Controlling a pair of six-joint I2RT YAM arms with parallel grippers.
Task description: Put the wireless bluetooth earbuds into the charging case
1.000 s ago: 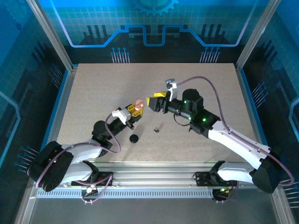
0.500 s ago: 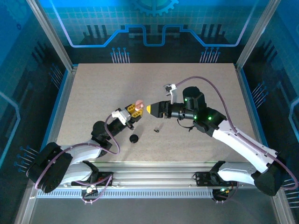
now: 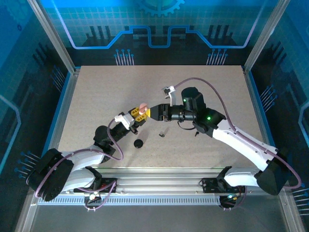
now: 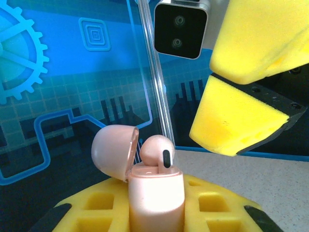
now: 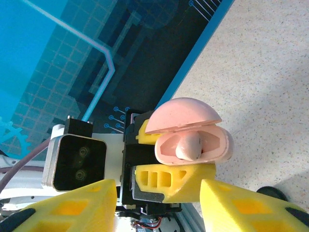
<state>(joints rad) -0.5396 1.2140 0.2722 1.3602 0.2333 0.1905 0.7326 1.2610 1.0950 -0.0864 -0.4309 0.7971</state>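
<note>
Status: partly done. The pink case (image 4: pixel 155 203) is held off the table (image 3: pixel 96 92) with its lid (image 4: pixel 112 151) hinged back. One pink earbud (image 4: pixel 158 151) stands in it, its head proud of the rim, so I judge it placed but not fully seated. I cannot tell whether the second pink slot is filled. The black case (image 3: pixel 139 143) lies on the table near my left arm, and a small dark piece (image 3: pixel 162 133), probably a black earbud, lies loose just beside it. The black set is therefore outstanding.

Pose: my left gripper (image 3: pixel 138 113) is raised above mid-table, fingers pinching the pink case by its lower body and holding it upright, opening up. My right arm reaches in from the right, wrist level, with my right gripper (image 3: pixel 148 112) just beside the case. Its fingers are spread, with nothing between them and no contact with the earbud that I can confirm.
</note>
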